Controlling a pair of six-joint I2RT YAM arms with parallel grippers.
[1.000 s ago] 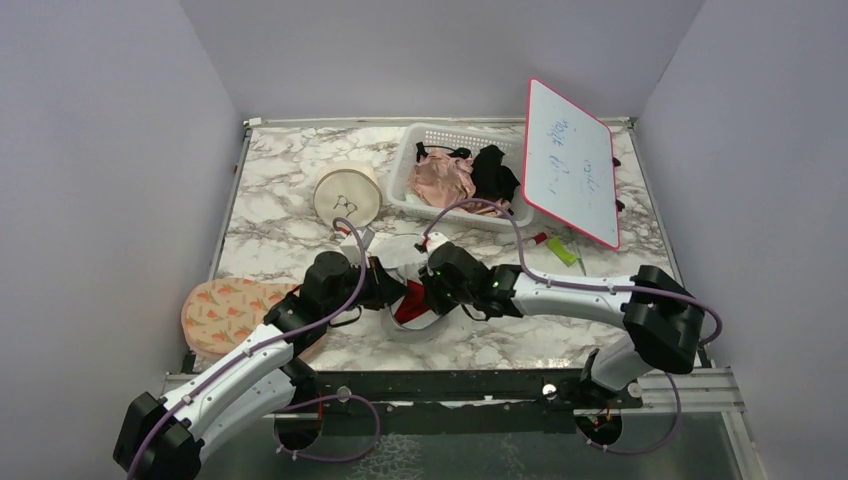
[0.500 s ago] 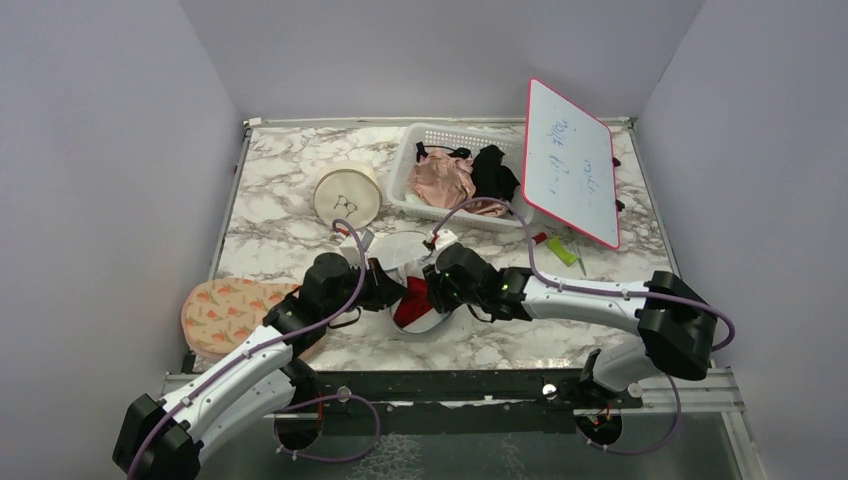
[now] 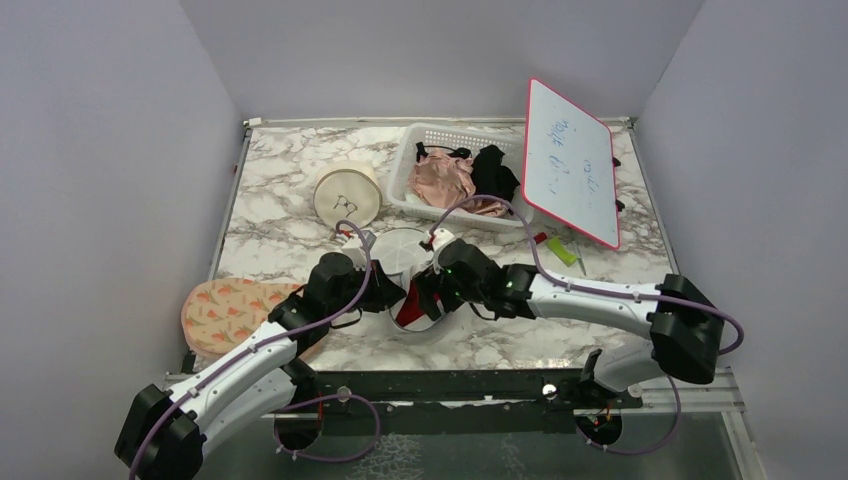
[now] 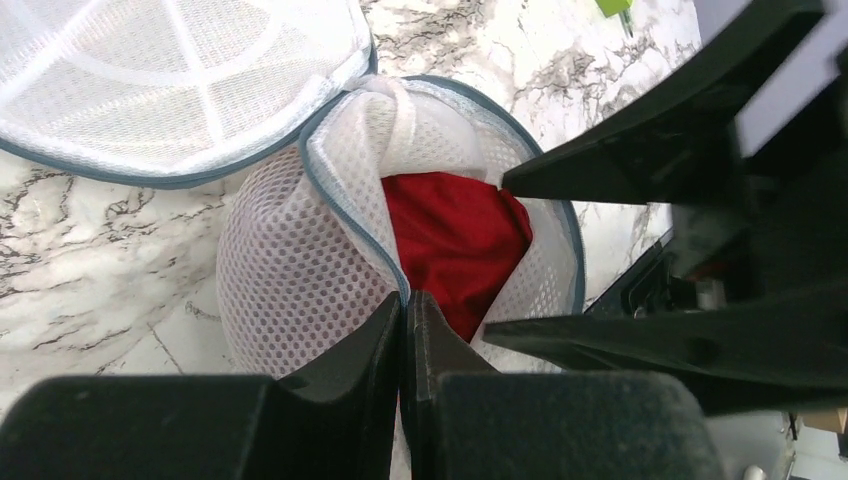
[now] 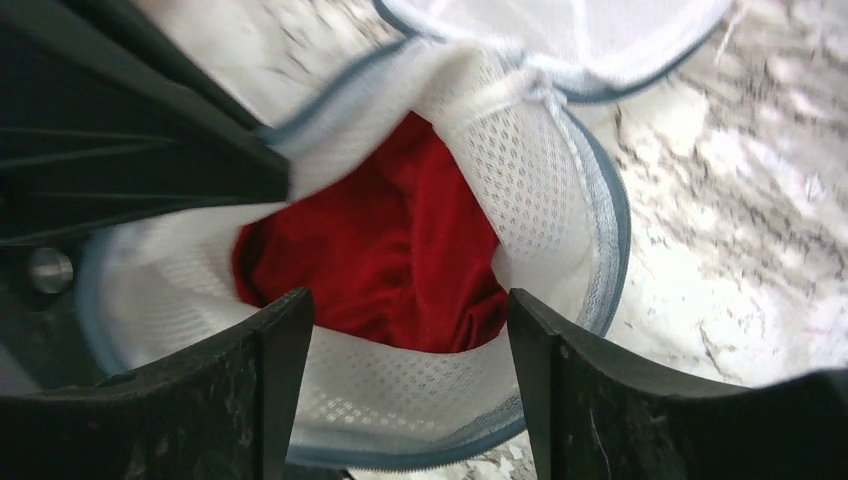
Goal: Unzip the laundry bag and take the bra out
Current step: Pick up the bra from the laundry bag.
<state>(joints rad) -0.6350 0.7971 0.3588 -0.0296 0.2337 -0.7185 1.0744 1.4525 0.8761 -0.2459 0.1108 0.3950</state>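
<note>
Left wrist view: the laundry bag [image 4: 290,270] is seen unzipped near table centre, its lid [image 4: 170,80] flopped back toward 10 o'clock. The zip rim at 6 o'clock is pinched by the left gripper [image 4: 405,300], its jaws pressed together on the mesh. The right gripper [image 5: 402,320] is spread wide over the red bra [image 5: 370,250] inside. Light, soft, floppy fabric is expected, so a bunched central fold is best taken and the snag-prone mesh avoided.

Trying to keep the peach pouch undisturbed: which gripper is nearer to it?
Left. The left gripper, shut on the laundry bag, is on the side facing the peach pouch; the right gripper, open over the bag's mouth, is across the bag.
</note>
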